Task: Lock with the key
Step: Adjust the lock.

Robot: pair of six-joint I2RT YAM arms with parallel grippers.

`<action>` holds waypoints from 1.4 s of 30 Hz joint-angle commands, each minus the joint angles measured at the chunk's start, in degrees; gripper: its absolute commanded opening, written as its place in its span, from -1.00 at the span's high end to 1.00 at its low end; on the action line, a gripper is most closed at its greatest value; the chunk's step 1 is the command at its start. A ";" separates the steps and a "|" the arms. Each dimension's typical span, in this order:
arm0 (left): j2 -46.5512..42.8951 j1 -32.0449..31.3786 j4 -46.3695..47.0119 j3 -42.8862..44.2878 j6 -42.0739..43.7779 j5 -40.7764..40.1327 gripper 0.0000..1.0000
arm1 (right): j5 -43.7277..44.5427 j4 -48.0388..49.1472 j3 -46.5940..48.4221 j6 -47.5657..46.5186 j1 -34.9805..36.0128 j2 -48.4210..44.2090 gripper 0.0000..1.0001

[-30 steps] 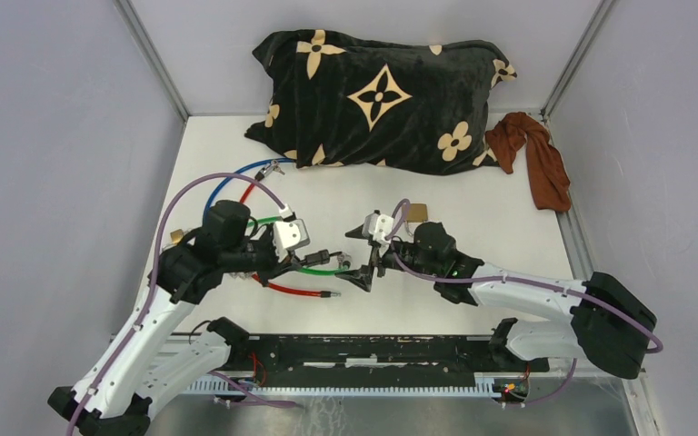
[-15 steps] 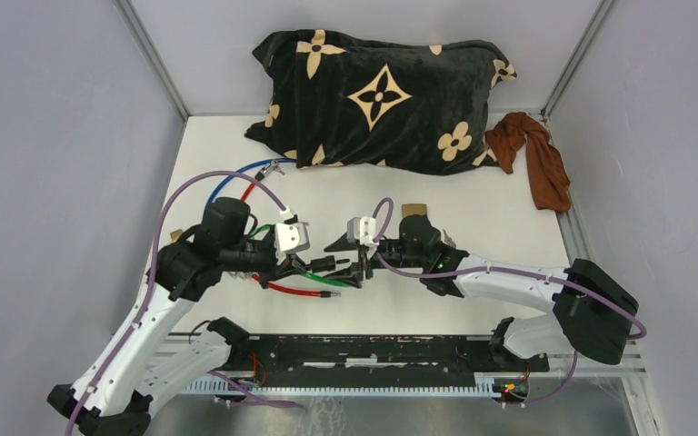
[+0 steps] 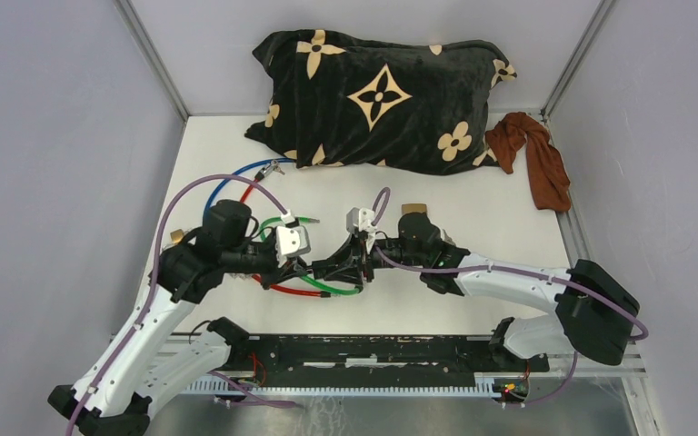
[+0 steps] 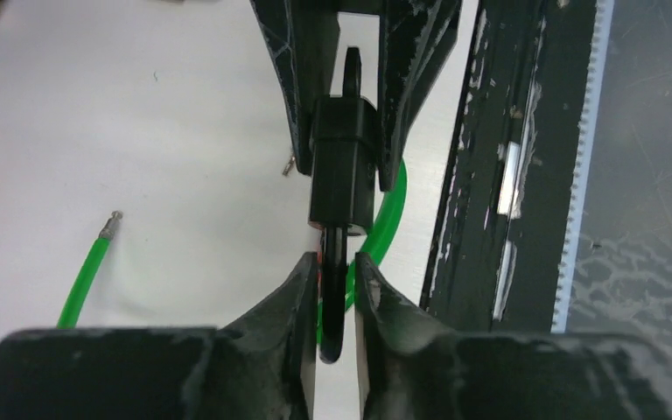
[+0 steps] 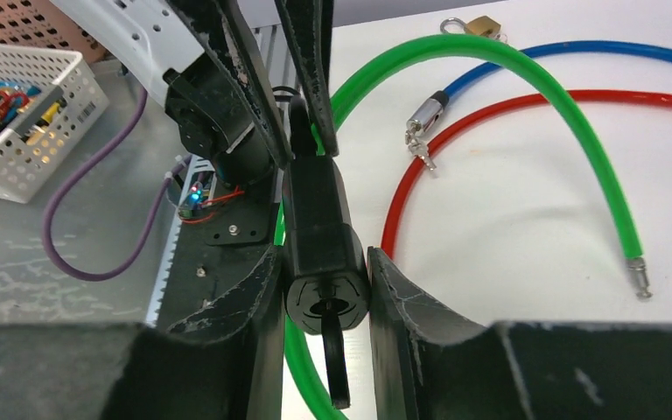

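A black cylinder lock [image 5: 315, 219] on a green cable [image 5: 534, 79] hangs between both grippers above the table's middle [image 3: 332, 269]. My right gripper [image 5: 324, 254] is shut on the lock's body, a finger pressed to each side. The black key [image 5: 334, 359] sticks out of the keyhole toward the right wrist camera. In the left wrist view the lock [image 4: 341, 166] points away from me, the key [image 4: 350, 66] beyond it. My left gripper [image 4: 331, 262] stands narrowly open around a thin black tab [image 4: 332, 306] at the lock's other end.
Red cable [image 5: 490, 114] and blue cable [image 5: 577, 51] lie on the table with a small brass padlock [image 5: 481, 26] and loose keys [image 5: 420, 149]. A black patterned pillow [image 3: 382, 100] and a brown cloth [image 3: 536, 159] sit at the back. A white basket [image 5: 17, 114] stands beyond the table's near edge.
My right gripper moved left to the lock and closed on its body. My left gripper, shut on the tab before, has opened slightly.
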 commanded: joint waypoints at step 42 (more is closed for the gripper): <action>-2.08 -15.94 48.65 -24.15 14.67 -16.52 -0.99 | 32.08 2.36 -12.02 65.92 -2.89 -11.14 1.00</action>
